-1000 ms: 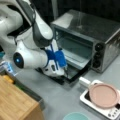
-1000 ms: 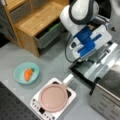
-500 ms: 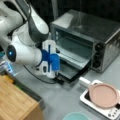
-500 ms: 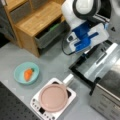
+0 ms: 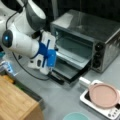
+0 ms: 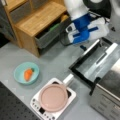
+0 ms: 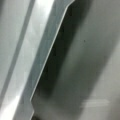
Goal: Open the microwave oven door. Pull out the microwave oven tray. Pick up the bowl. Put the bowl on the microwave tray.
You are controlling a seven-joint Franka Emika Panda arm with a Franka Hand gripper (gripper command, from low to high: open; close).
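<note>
The door (image 5: 68,71) is already lying open, folded down flat in front of the oven (image 5: 100,32); in a front view it is showing as a dark-framed glass panel (image 6: 92,61). I'm judging it stiff, hinged and light, best taken by the handle bar along its free edge. The tray (image 5: 73,56) is sitting in the cavity, pale and flat, whether pulled out I cannot tell; probably thin rigid metal, slippery, best taken at its front lip. The bowl (image 6: 26,73) is sitting on the worktop toward a front view's left edge, well apart from the oven, with a carrot (image 6: 28,74) in it; it looks small, light, hard and smooth, so the rim is the place to pinch. My gripper (image 5: 51,72) is hanging at the door's outer edge, near its left corner. Fingers are wide open. It does not seem to be holding anything. The wrist view is showing only a grey metal edge close up.
</note>
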